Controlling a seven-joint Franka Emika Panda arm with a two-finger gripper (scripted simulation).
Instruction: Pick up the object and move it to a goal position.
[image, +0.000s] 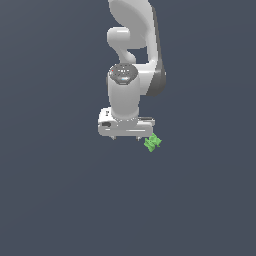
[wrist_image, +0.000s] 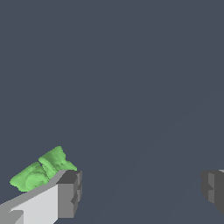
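The object (image: 152, 142) is a small bright green knobbly piece lying on the dark grey floor, just off the lower corner of the white gripper toward the exterior view's right. My gripper (image: 125, 138) hangs over the floor with its jaws spread wide and nothing between them. In the wrist view the object (wrist_image: 41, 169) lies outside one grey fingertip (wrist_image: 70, 192), partly hidden behind that finger, while the other fingertip (wrist_image: 213, 190) shows at the far edge. Whether the finger touches the object is unclear.
The plain dark grey floor (image: 60, 200) fills the scene all round. The white arm (image: 131, 60) rises behind the gripper toward the top of the exterior view.
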